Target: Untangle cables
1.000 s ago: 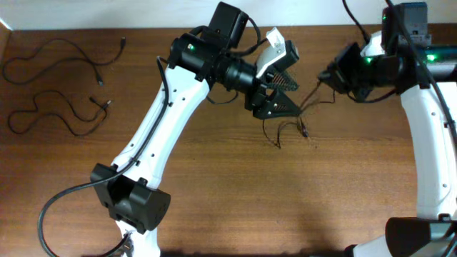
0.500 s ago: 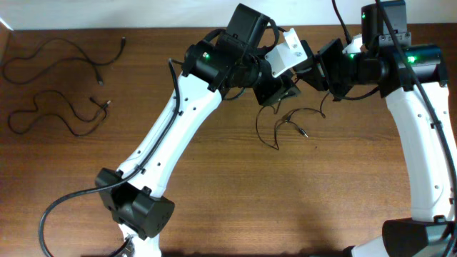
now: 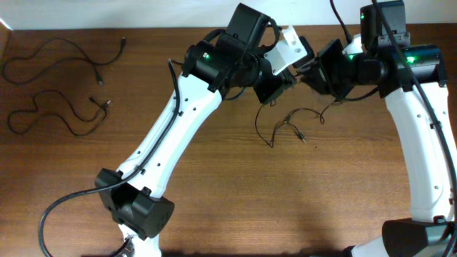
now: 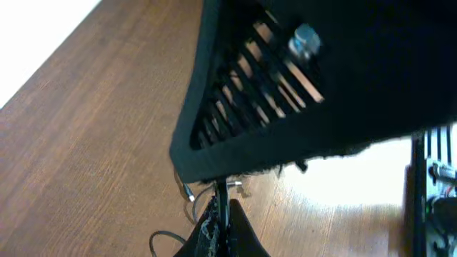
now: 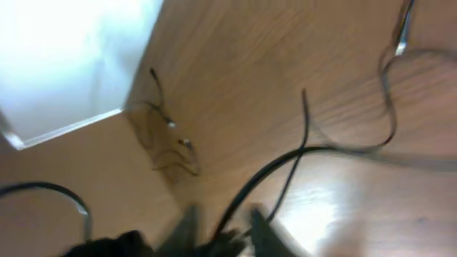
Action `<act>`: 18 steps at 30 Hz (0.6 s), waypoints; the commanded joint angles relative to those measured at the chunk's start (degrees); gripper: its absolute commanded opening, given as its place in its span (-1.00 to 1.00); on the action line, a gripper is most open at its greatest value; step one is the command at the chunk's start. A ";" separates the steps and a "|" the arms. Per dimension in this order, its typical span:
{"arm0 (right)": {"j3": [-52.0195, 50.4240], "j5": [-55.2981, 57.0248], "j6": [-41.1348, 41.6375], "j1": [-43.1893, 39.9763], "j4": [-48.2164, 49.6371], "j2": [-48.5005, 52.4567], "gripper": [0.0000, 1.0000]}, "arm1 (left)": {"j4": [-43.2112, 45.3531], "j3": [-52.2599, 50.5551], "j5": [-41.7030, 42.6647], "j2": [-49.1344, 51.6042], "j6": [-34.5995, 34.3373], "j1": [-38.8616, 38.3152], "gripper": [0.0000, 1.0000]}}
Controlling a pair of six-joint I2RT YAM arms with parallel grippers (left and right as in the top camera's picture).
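A tangle of thin dark cables (image 3: 294, 129) hangs between my two grippers above the back middle of the table, its loose ends trailing on the wood. My left gripper (image 3: 275, 88) is shut on one strand, and in the left wrist view the cable (image 4: 223, 191) rises out of the pinched fingertips (image 4: 223, 214). My right gripper (image 3: 310, 71) faces it from close by. In the blurred right wrist view its jaws (image 5: 223, 218) stand apart with a black cable (image 5: 285, 161) running loosely between them.
Two separate black cables lie spread on the far left of the table, one (image 3: 61, 51) behind the other (image 3: 57, 108). The right gripper's black body (image 4: 335, 71) fills the top of the left wrist view. The table's back edge meets a white wall.
The left gripper has closed onto a cable strand. The right gripper's jaws, shut a second ago, have parted. Both arms moved together earlier and are still moving.
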 commanded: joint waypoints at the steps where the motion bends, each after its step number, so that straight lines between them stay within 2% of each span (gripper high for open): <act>1: 1.03 2.25 -13.64 0.48 -2.56 -0.46 0.70 | 2.03 0.59 0.79 -3.89 -5.31 4.37 -1.00; 3: 1.03 -1.25 -18.23 -0.46 -4.48 -0.81 0.91 | 3.15 0.59 0.83 -7.13 -5.90 6.93 -1.00; 5: 1.07 -1.99 -21.16 -2.89 -6.51 -1.62 0.98 | 4.66 0.59 0.85 -11.54 -10.01 10.14 -1.00; 7: 1.07 -2.05 -23.67 -7.17 -9.90 -2.69 0.97 | 4.39 0.59 0.87 -16.70 -11.52 14.36 -1.00; 9: 1.07 -4.81 -31.26 -10.03 -13.29 -2.97 0.97 | 2.56 0.59 0.85 -20.09 -11.50 16.65 -1.00; 11: 1.07 -4.79 -34.14 -9.90 -14.12 -2.95 0.97 | 0.96 0.57 0.81 -21.03 -11.50 16.90 -1.00; 16: 1.05 -0.61 -34.77 -9.90 -14.99 -2.91 0.97 | -1.03 0.57 -0.09 -21.44 -17.46 16.90 -1.00; 18: 1.05 0.94 -34.80 -9.88 -15.82 -2.89 0.97 | -1.51 0.57 -4.63 -21.44 -21.68 17.11 -1.00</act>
